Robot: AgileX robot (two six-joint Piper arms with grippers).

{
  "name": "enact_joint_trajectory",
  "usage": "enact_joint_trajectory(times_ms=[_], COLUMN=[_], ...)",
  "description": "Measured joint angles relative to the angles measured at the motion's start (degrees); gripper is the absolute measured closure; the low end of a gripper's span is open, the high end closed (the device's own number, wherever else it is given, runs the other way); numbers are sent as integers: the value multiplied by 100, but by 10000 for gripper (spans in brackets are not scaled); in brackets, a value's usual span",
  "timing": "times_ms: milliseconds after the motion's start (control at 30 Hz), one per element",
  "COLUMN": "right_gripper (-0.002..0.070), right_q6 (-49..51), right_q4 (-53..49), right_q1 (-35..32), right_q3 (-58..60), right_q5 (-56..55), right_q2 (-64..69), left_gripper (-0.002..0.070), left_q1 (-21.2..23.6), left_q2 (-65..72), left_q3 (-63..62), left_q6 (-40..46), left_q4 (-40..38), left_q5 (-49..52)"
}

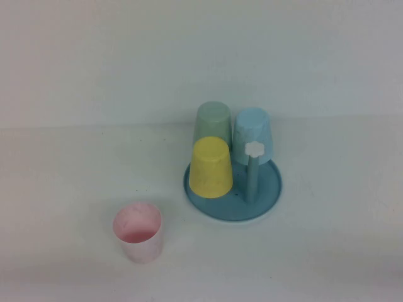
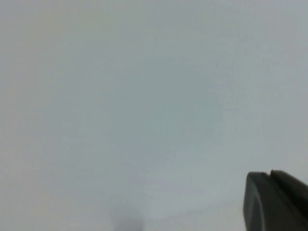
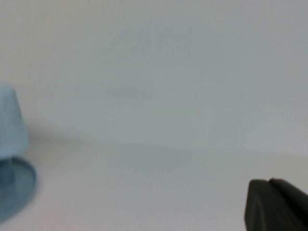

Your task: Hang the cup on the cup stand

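Fingers closed, both: left gripper (image 2: 276, 202) moving, right gripper (image 3: 276, 204) almost still | cup (image 1: 138, 231) upright.

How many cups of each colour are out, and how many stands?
Pink cup: 1, upright on the table
Yellow cup: 1, inverted on the cup stand
Green cup: 1, inverted
Light blue cup: 1, inverted
Cup stand: 1
Total: 5

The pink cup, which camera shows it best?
The high view: the pink cup stands upright and whole on the table, mouth up, apart from the cup stand. Neither wrist view shows it; the left gripper faces bare surface, and the right gripper, also shut, sees only the light blue cup and the stand's edge.
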Motion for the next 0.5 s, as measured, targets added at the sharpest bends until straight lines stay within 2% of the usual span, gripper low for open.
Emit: enact_joint_trajectory(times_ms=[33, 133, 267, 500], right_gripper=[678, 678, 678, 678], right_q6=[0, 0, 0, 10], right_q4=[0, 0, 0, 0], right_q1=[0, 0, 0, 0], right_q3=[0, 0, 0, 0], right_q5=[0, 0, -594, -837], right_q2=[0, 0, 0, 0], left_gripper=[677, 677, 677, 677], left_q1=[0, 0, 0, 0], left_q2=[0, 0, 0, 0], left_q3=[0, 0, 0, -2], left_q6=[0, -48, -98, -61], left_q4=[0, 23, 37, 0], left_q5=[0, -1036, -2058, -2880])
